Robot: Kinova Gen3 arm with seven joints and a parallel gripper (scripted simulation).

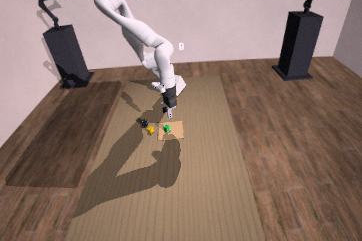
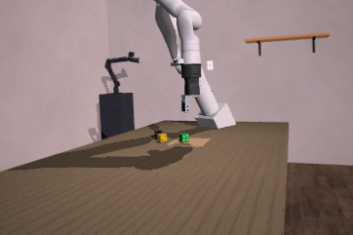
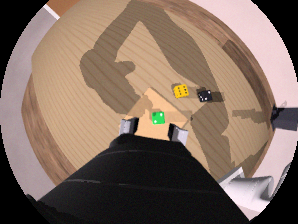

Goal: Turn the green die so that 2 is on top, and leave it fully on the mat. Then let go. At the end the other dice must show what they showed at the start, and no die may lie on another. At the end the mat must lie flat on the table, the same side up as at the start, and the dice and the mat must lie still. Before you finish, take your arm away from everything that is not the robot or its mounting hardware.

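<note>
End effector [image 2: 185,109] hangs released above the tabletop [image 2: 234,175], grasping nothing. Green die [image 1: 167,128] sits on the mat [image 1: 177,134], with the yellow die [image 1: 150,130] at its 9 o'clock in the top view.

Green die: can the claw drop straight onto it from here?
Probably yes. The open claw hangs above the green die on the mat; nothing lies between, and the yellow die sits aside.

White arm arched high, wrist vertical, tool [image 2: 186,111] pointing down, fingers fully apart, empty.
</note>
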